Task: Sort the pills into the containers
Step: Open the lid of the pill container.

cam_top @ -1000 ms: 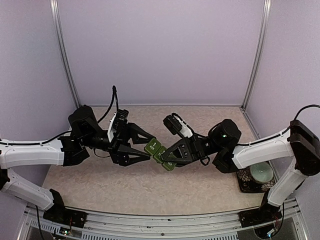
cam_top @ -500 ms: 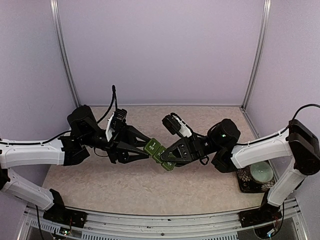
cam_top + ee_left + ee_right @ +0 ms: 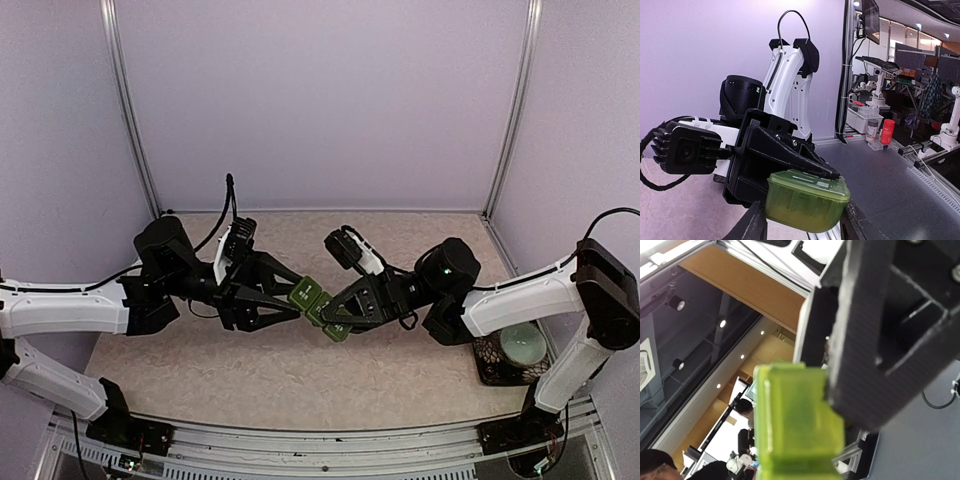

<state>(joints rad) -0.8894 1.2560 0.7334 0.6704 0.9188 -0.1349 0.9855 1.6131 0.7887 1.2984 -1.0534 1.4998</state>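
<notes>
The dark green pill-box strip [image 3: 318,305] hangs above the table's middle, held between both arms. My left gripper [image 3: 300,300] has its fingers against both sides of the strip's left end compartment [image 3: 807,200], whose lid is closed. My right gripper [image 3: 337,320] is shut on the strip's right end. One of its black fingers [image 3: 805,160] lies on the lid in the left wrist view. In the right wrist view the box [image 3: 795,425] fills the centre, beside a dark finger [image 3: 880,340]. No pills show in any view.
A pale green bowl [image 3: 522,345] sits on a dark mat at the table's right edge, below the right arm's forearm. The beige tabletop [image 3: 300,380] lies below the held strip. Metal frame posts stand at the back corners.
My left arm has shifted slightly left. The strip and my right gripper have stayed nearly in place.
</notes>
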